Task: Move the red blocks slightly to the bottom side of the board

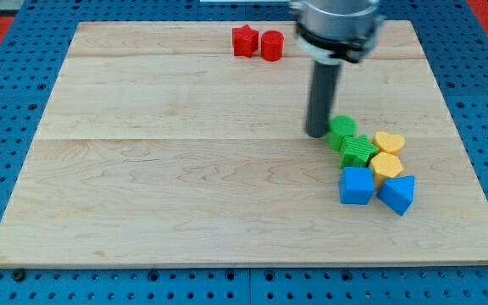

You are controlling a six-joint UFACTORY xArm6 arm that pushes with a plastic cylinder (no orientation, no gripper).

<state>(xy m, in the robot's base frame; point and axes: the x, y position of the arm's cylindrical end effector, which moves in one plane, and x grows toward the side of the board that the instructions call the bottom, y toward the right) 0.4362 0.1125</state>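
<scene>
My tip (316, 133) rests on the wooden board (168, 169), a bare rod end holding nothing, just beside the left edge of the green round block (341, 129). Below that lie a green star block (358, 151), two yellow blocks (389, 141) (386, 164), a blue cube (356, 185) and a blue wedge-like block (397, 194), all packed close together. The red star block (244, 40) and the red cylinder (272, 45) sit side by side with a narrow gap between them near the board's top edge, well apart from my tip, up and to the view's left. Bare wood stretches below them toward the bottom edge. The board lies on a blue perforated table (7, 110).
</scene>
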